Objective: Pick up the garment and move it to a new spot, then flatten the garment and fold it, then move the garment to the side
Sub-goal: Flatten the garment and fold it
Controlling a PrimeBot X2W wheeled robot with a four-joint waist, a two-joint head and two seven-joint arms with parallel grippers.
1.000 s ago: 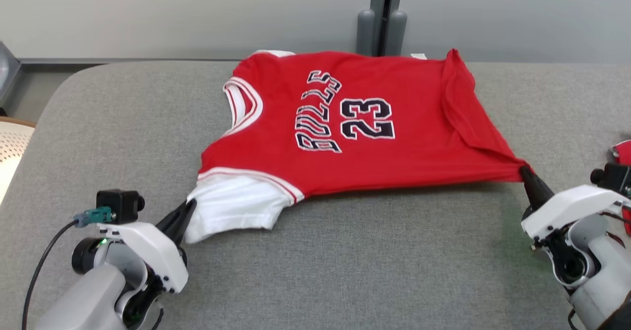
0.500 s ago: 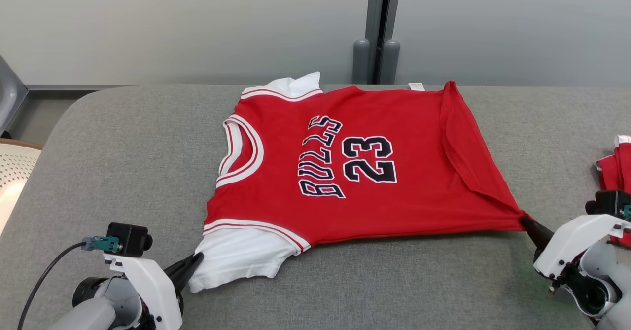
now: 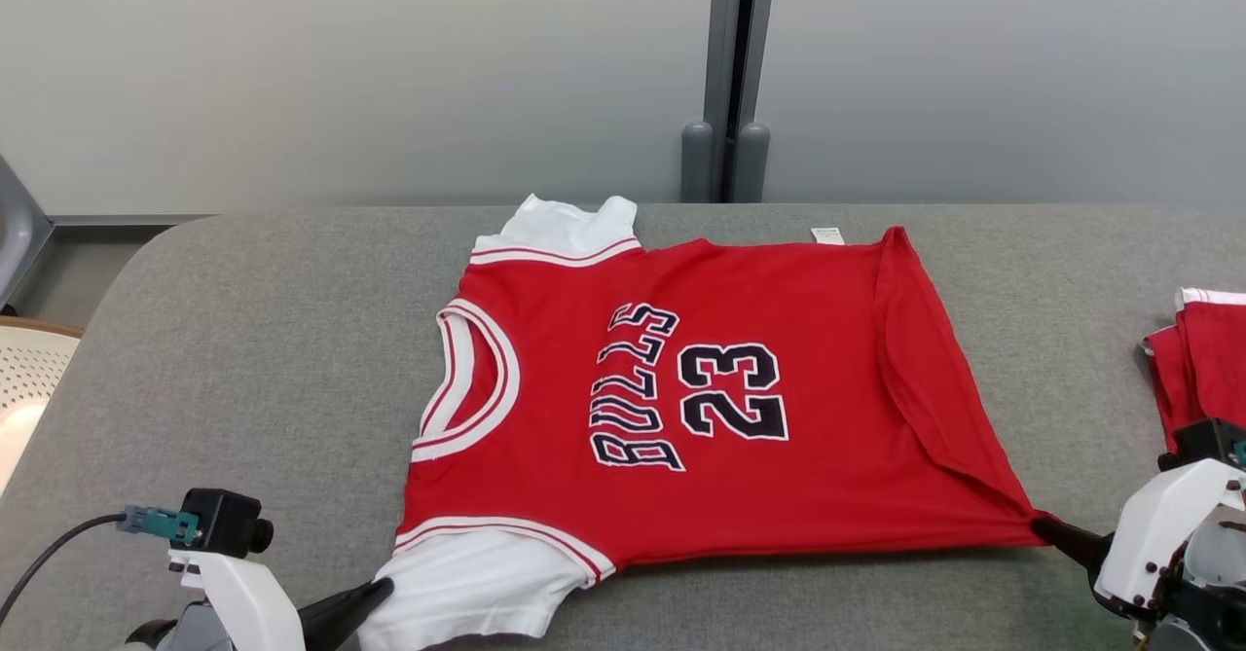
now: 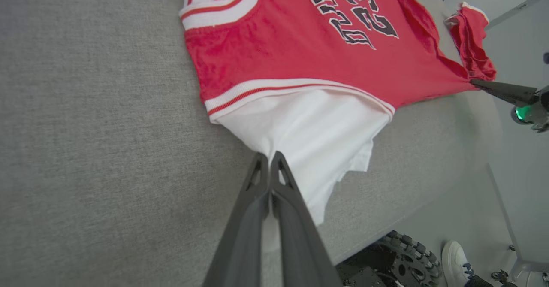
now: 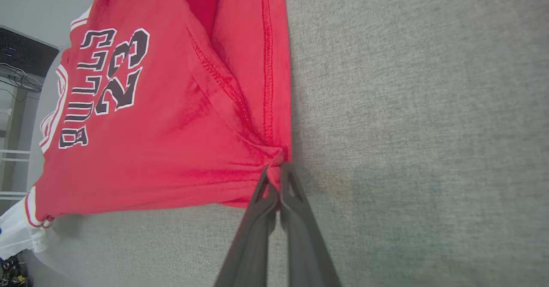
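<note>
jersey (image 3: 827,320): soft matt cloth; table (image 3: 243,340): rough grey woven fabric; left gripper (image 4: 269,160): matt dark plastic.

The garment (image 3: 779,281) is showing bright red across its body, carrying black "BULLS" and "23" lettering edged in white, with red-striped white bands ringing its neck and armholes and plain white sleeves (image 3: 467,588) beyond them. Under the garment the table (image 3: 243,340) is showing a flecked mid-grey weave, and off the garment's hem side a second cloth (image 3: 1202,369) is showing the same red with a white edge.
</note>
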